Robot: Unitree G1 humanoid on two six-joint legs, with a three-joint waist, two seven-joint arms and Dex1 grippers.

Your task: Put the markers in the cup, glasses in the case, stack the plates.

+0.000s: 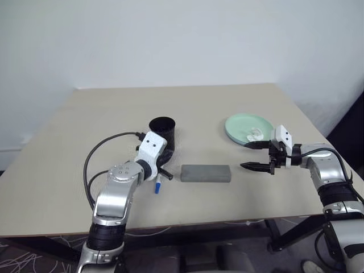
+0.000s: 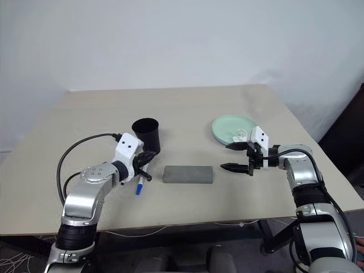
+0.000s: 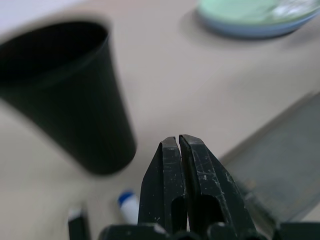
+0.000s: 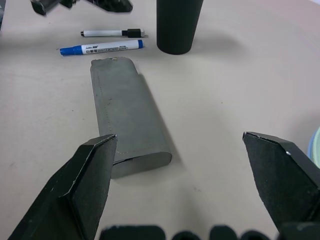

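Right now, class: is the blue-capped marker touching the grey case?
Apart. The right wrist view shows the blue marker lying on the table just beyond the case's rounded end, with a strip of bare table between them.

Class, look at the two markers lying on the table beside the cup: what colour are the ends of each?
One marker has blue ends; the other marker has black. The right wrist view shows them best.

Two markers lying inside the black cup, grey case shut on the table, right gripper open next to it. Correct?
Not quite. The two markers, one blue and one black-capped, lie on the table beside the black cup, not inside it; the right wrist view shows this. The grey case is shut on the table, and the right gripper is open next to it.
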